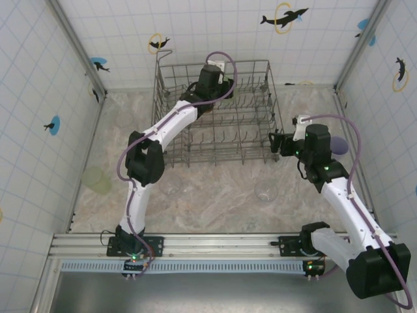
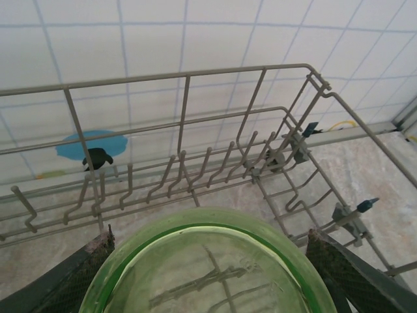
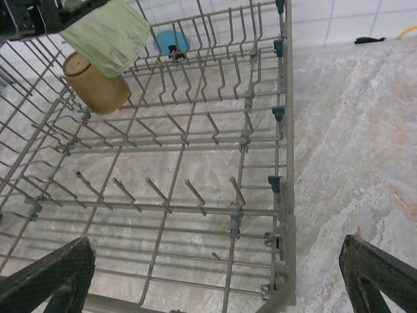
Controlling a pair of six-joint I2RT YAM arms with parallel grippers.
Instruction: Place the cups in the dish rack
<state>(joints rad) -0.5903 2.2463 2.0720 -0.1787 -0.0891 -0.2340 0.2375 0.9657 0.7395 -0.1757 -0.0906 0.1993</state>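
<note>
The left gripper [image 2: 207,261] pinches a green cup [image 3: 107,32] by its sides over the far end of the rack [image 1: 247,62]. It hangs just above the amber cup [image 3: 94,85] lying among the tines, probably so it can be lowered in beside it. The right gripper [image 3: 215,280] is spread wide and empty by the rack's right wall, likely free to fetch another. A clear cup [image 1: 266,191], a second green cup [image 1: 96,179] and a lilac cup [image 1: 339,145] sit on the surface. No brand or writing is readable.
</note>
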